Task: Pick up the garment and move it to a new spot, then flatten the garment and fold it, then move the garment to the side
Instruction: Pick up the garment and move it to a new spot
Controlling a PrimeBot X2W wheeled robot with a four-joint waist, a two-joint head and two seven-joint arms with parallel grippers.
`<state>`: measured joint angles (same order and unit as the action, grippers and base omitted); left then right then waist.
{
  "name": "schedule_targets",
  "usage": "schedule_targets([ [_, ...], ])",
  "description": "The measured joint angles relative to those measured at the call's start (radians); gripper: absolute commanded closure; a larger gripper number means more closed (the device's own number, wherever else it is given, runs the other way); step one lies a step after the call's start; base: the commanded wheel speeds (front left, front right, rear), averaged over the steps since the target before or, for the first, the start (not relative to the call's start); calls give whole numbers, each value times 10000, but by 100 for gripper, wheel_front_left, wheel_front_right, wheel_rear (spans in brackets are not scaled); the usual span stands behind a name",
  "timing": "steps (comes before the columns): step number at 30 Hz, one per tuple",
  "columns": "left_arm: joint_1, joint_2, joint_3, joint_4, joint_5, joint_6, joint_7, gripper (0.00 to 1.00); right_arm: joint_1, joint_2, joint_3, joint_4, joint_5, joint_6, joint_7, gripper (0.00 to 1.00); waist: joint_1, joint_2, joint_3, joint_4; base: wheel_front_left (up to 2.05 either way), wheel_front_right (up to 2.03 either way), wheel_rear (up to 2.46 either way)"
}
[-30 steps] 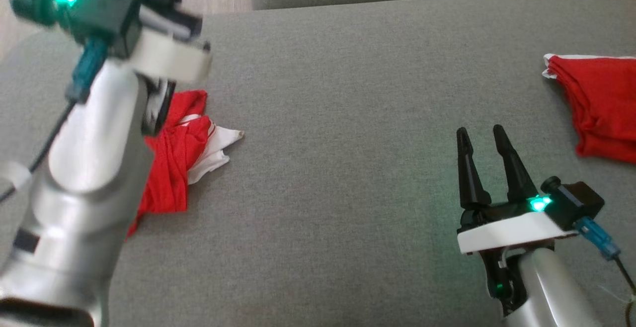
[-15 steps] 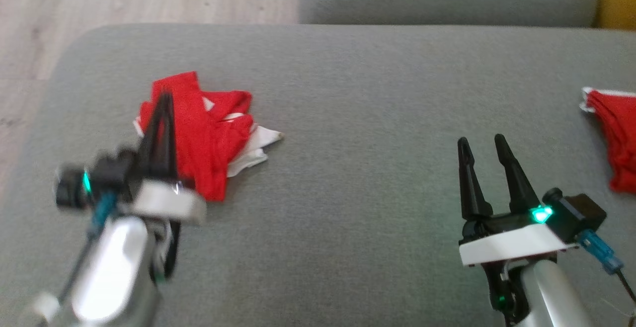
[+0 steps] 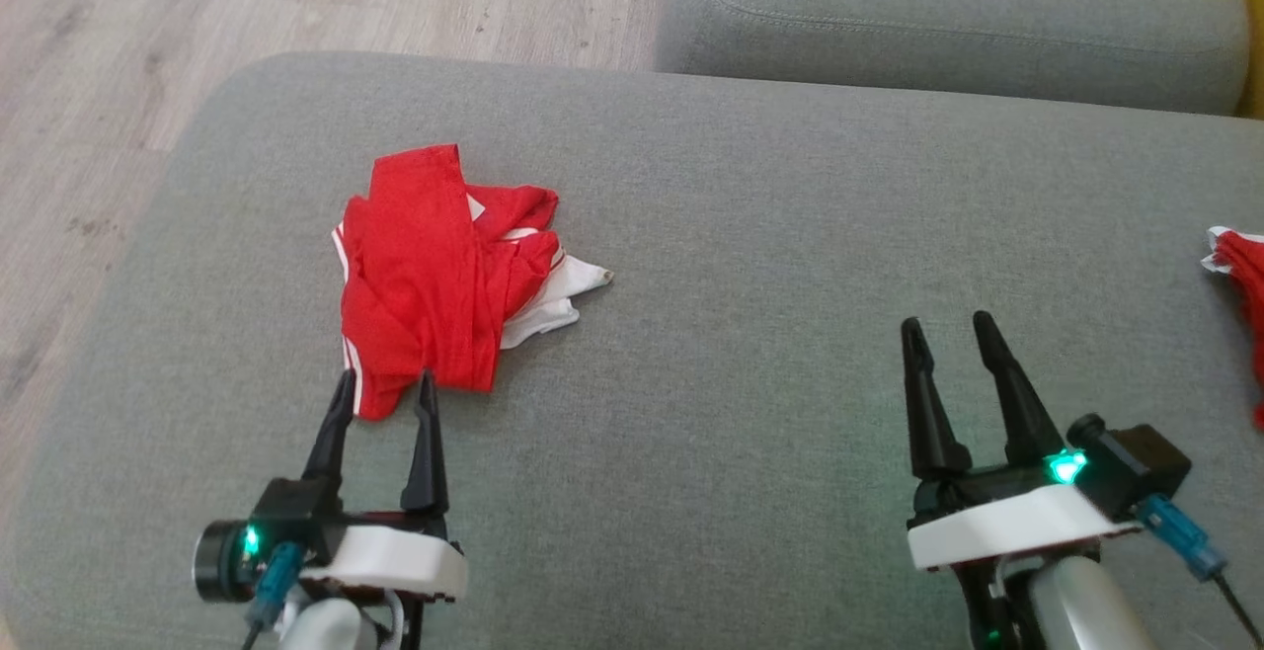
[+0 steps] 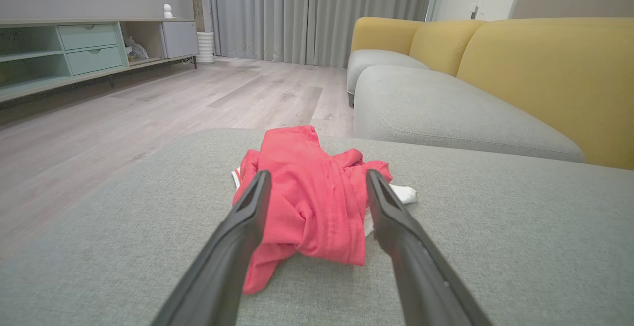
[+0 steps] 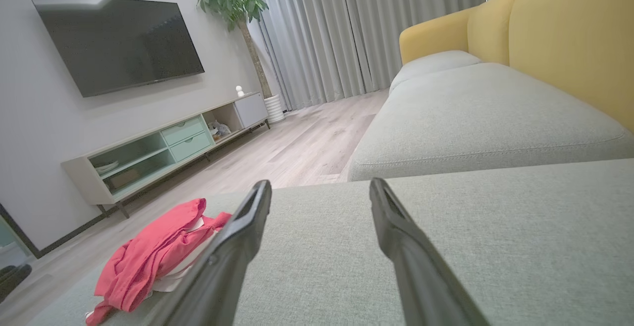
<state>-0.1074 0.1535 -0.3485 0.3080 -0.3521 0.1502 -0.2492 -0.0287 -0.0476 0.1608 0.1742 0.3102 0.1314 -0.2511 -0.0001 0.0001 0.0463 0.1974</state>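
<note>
The garment (image 3: 434, 284) is a crumpled red piece with white trim, lying in a heap on the left part of the grey cushion (image 3: 750, 235). My left gripper (image 3: 386, 375) is open just in front of it, fingertips level with its near edge and nothing between them. In the left wrist view the garment (image 4: 297, 162) sits straight ahead beyond the spread fingers of the left gripper (image 4: 318, 175). My right gripper (image 3: 946, 322) is open and empty over bare cushion at the lower right. In the right wrist view, past the right gripper (image 5: 320, 182), the garment (image 5: 153, 251) lies far to the left.
A second red cloth (image 3: 1246, 280) lies at the cushion's right edge. Another grey seat cushion (image 3: 938, 18) adjoins at the back, with a yellow backrest (image 4: 545, 68) behind it. Wooden floor (image 3: 99, 136) lies past the cushion's rounded left edge.
The head view has shifted. My left arm came down from above the garment; its gripper, shut over the cloth half a second ago, is now open and drawn back. The right gripper kept its pose.
</note>
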Motion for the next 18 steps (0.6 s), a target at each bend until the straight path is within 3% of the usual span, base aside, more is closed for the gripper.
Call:
schedule_targets([
  [11,-597,288,176,92,527,-290,38,0,-31,0,330,-96,6,0,0,0,1,0,577,-165,0,0,0],
  [15,-2087,683,-52,522,786,-756,984,0,-223,-2,330,-190,-40,0,0,0,2,0,1145,-280,0,0,0],
  [18,-3693,984,-88,1060,723,-1336,2243,0,-582,-2,316,-435,-117,0,0,0,3,0,1677,-388,0,0,0],
])
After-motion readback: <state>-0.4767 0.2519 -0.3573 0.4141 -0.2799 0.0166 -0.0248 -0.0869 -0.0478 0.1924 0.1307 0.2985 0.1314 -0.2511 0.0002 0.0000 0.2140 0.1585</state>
